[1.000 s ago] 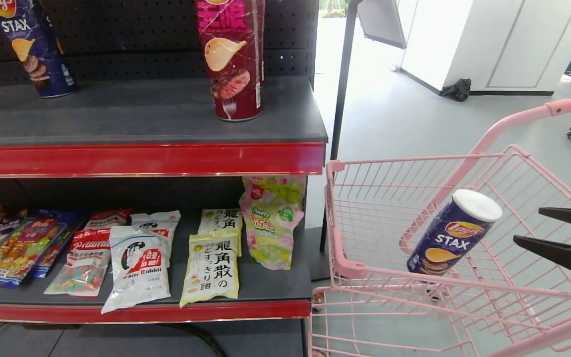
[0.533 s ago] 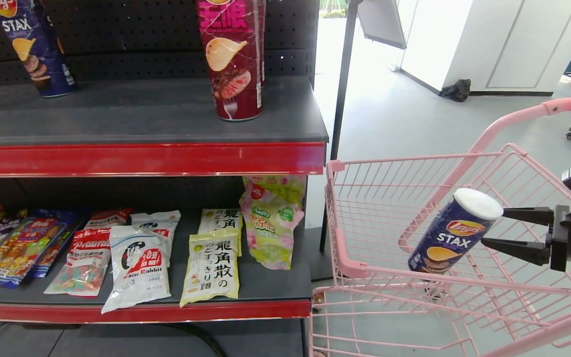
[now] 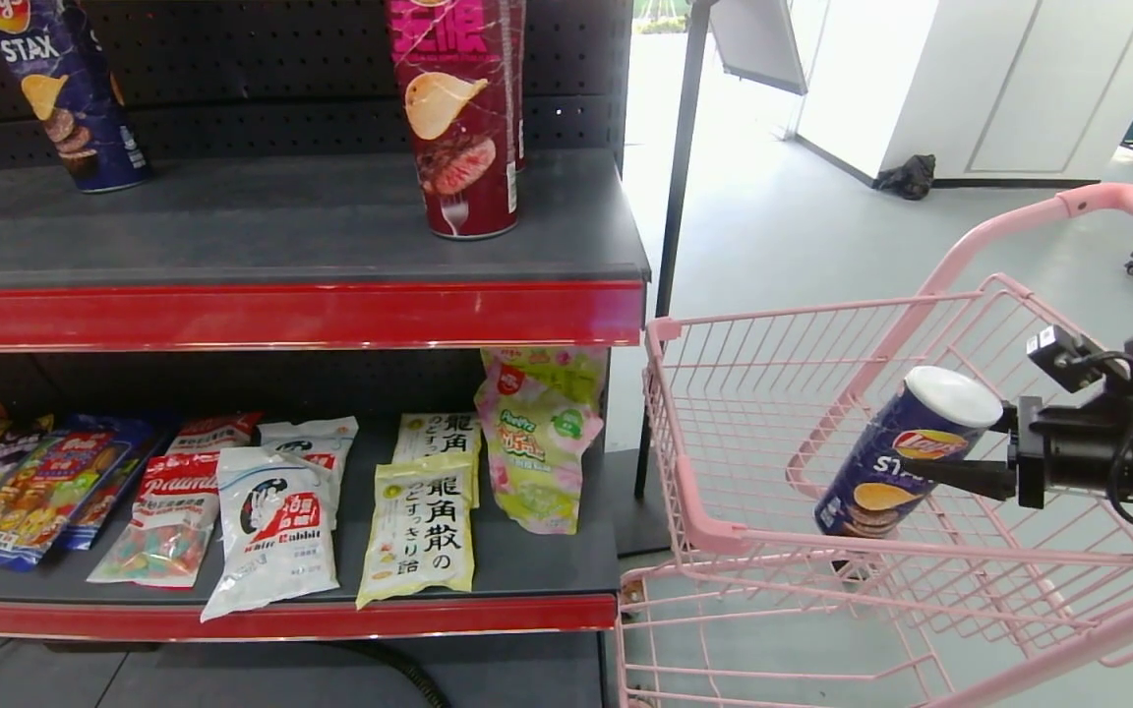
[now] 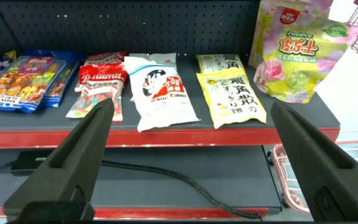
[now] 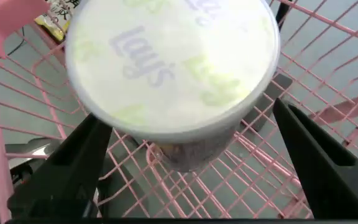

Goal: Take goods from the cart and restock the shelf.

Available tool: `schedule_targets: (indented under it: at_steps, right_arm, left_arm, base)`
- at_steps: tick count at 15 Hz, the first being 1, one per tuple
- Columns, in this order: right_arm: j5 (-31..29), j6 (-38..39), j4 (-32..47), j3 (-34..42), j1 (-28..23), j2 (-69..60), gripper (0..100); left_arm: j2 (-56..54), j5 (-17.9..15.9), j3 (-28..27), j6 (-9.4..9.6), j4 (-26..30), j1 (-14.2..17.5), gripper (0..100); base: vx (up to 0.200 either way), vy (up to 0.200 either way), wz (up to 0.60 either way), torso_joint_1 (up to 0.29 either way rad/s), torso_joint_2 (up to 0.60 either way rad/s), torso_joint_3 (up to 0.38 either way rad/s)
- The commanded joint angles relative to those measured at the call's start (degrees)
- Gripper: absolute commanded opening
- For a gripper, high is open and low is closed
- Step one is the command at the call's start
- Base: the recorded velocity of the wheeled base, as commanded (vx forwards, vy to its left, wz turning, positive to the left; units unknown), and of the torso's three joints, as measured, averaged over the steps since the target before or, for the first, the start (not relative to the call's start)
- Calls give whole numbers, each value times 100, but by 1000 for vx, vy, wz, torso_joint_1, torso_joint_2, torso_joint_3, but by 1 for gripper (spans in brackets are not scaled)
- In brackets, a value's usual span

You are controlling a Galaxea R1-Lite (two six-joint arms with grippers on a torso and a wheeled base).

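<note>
The shelf (image 3: 281,226) takes up the left of the scene. Its upper board holds a maroon chip can (image 3: 458,118) near the right end and a second blue can (image 3: 75,98) at the far left. Between them is a wide bare stretch behind the red front lip. To the right stands the pink cart (image 3: 704,531), and in it the blue chip can (image 3: 881,462) leans with its white lid up and to the right.

In the last second the right gripper (image 3: 955,442) has come in from the right edge. Its fingers are apart and now sit on either side of the can just below the lid, not yet clamped. The can has barely shifted. The grasp looks close, and closing the fingers is probably all that remains before the lift.

The wire walls and the raised handle hem the can in, so the free way out is probably up over the near-left rim toward the shelf. The bare stretch of the upper board looks the likely spot for it.

The left gripper (image 4: 191,155) hangs in front of the lower board with its fingers wide apart and empty, facing the snack bags (image 4: 160,90).
</note>
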Motion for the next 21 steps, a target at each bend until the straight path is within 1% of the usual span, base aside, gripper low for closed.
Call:
schedule_targets:
  at_steps: [1, 3, 4, 6, 10, 11, 12, 13, 15, 16, 17, 19, 21]
  right_arm:
    - [14, -5, -2, -87, 115, 202, 100]
    - [14, 4, 7, -122, 290, 299, 100]
    - [22, 4, 7, -130, 326, 334, 0]
    - [75, 57, 7, -271, 528, 528, 0]
    - [110, 92, 7, -412, 739, 510, 0]
    - [216, 153, 16, -552, 835, 334, 0]
    - [260, 391, 7, -658, 985, 27, 0]
    - [269, 531, 7, -675, 1029, -132, 0]
    - [260, 1217, -28, -702, 1178, -1186, 0]
    - [251, 1270, -28, -781, 1178, -1318, 0]
    - [260, 1419, 7, -904, 1284, -1705, 0]
    - [260, 1894, 16, -763, 1829, -2250, 0]
    - [119, 1911, 16, -262, 2347, -2513, 0]
  left_arm:
    - [5, 4, 1, -1, 1, 1, 100]
    - [5, 4, 1, -1, 1, 1, 100]
    - [5, 4, 1, -1, 1, 1, 100]
    - [5, 4, 1, -1, 1, 1, 100]
    - [5, 4, 1, -1, 1, 1, 100]
    - [5, 4, 1, -1, 1, 1, 100]
    - [5, 4, 1, -1, 1, 1, 100]
    - [5, 4, 1, -1, 1, 1, 100]
    - [5, 4, 1, -1, 1, 1, 100]
    - [5, 4, 1, -1, 1, 1, 100]
    - [5, 4, 1, -1, 1, 1, 100]
    - [5, 12, 1, -1, 1, 1, 100]
    - [5, 4, 1, -1, 1, 1, 100]
  base:
    - [0, 0, 0, 0, 0, 0]
    - [0, 0, 0, 0, 0, 0]
    - [0, 0, 0, 0, 0, 0]
    - [0, 0, 0, 0, 0, 0]
    - [0, 0, 0, 0, 0, 0]
    - [0, 0, 0, 0, 0, 0]
    - [0, 0, 0, 0, 0, 0]
    - [0, 0, 0, 0, 0, 0]
    - [0, 0, 0, 0, 0, 0]
    - [0, 0, 0, 0, 0, 0]
    - [0, 0, 0, 0, 0, 0]
    - [0, 0, 0, 0, 0, 0]
    - [0, 0, 0, 0, 0, 0]
